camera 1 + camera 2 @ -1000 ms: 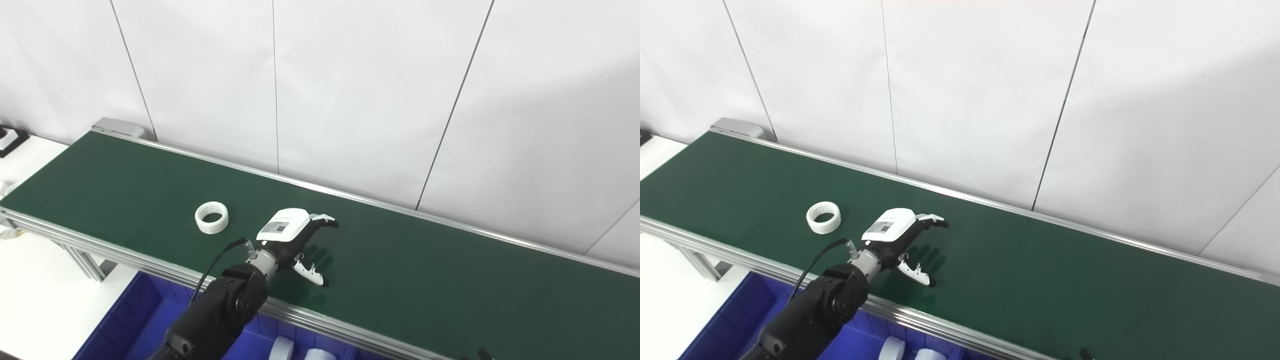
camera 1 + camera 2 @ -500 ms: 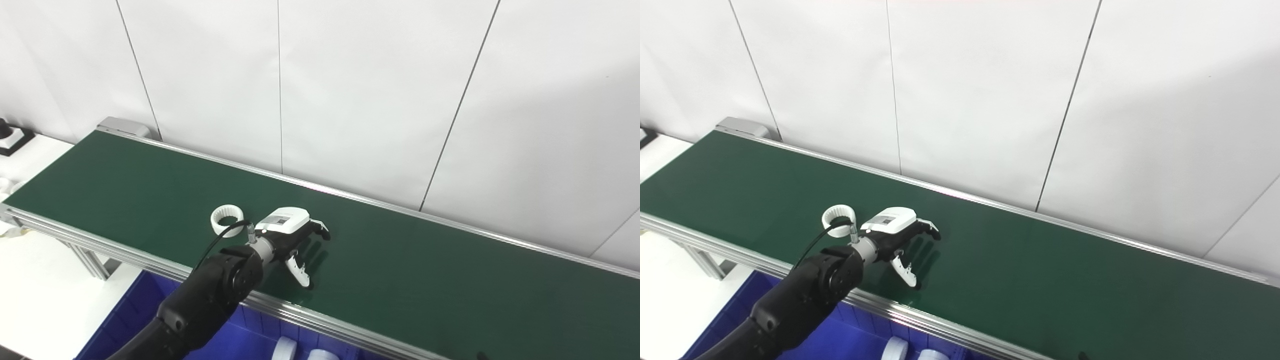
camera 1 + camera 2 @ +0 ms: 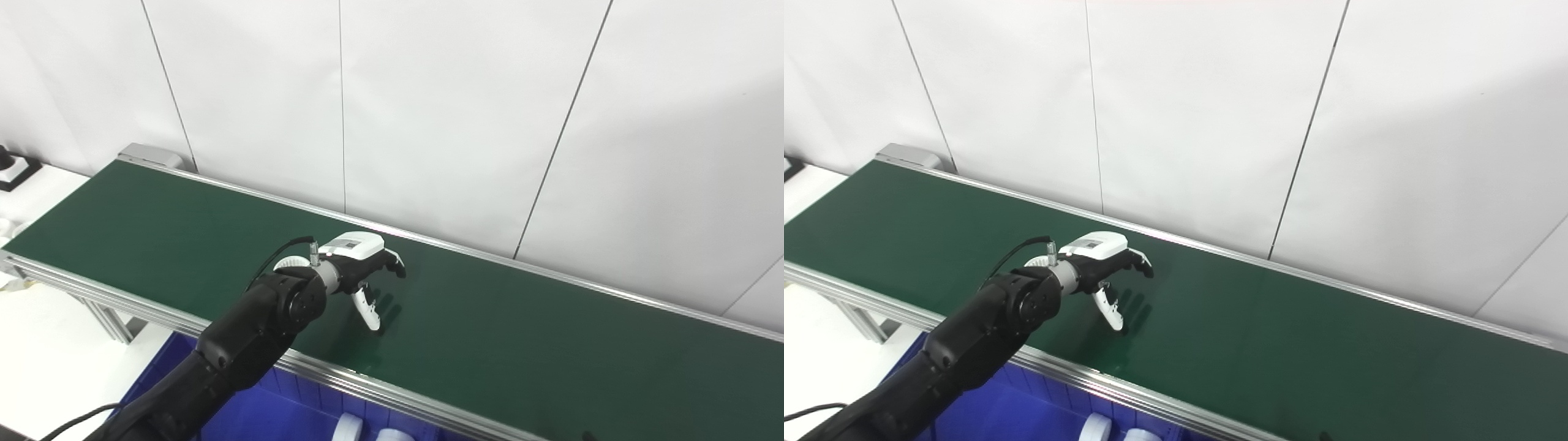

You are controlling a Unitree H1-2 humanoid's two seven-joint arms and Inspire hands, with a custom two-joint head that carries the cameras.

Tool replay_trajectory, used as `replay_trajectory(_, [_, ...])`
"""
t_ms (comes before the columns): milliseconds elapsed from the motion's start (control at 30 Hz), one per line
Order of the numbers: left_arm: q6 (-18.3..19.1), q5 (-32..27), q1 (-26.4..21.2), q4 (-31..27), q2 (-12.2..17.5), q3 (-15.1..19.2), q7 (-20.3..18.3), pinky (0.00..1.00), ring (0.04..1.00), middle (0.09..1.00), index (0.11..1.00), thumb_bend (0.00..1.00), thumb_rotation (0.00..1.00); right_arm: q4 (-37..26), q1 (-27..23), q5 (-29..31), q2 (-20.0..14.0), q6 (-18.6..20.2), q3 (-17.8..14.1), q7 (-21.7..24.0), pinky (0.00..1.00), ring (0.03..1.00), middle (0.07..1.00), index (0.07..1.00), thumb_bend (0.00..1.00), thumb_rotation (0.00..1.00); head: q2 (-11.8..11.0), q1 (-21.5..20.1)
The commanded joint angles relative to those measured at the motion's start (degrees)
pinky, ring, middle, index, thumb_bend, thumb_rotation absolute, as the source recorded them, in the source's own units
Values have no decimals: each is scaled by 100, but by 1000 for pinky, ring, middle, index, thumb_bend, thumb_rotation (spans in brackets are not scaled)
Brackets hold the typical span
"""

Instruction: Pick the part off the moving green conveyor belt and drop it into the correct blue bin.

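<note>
Room: white panelled wall behind, with your belt running across in front of it.
Bin: nearest you, blue plastic, white round parts already lying inside.
Belt: matte dark green, with ribbed metal rails.
Left hand: fingers apart and curled, thumb pointing down, holding nothing.
Ring: white, toothed inside, mostly hidden behind your wrist, just beside the hand.
Progress: you have not grasped it yet; lift and drop remain.
Right hand: out of view.

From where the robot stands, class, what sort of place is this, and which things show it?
Probably a factory-style sorting station or a lab mock-up: a long green conveyor belt with metal rails, blue bins below its near edge, and plain white wall panels behind.
</note>
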Motion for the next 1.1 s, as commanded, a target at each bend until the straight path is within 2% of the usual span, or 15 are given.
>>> replay_trajectory(0, [41,64,-315,-42,115,7,96,767,804,819,768,877,104,-113,-18,2,38,-283,7,-9,765,815,839,939,8,1000,7,-7])
replay_trajectory(200, [39,170,-369,-28,153,-88,33,765,797,819,770,876,74,-135,4,28,37,-282,0,5,767,814,839,939,4,1000,28,-3])
replay_trajectory(567, [-66,181,-254,-13,197,-153,159,842,842,847,787,887,26,-177,36,36,27,-282,-4,14,771,815,840,938,19,1000,42,-9])
replay_trajectory(1067, [-101,319,-150,58,262,-359,266,822,849,859,793,887,38,-186,58,68,7,-285,-11,48,780,821,846,945,7,1000,61,-13])
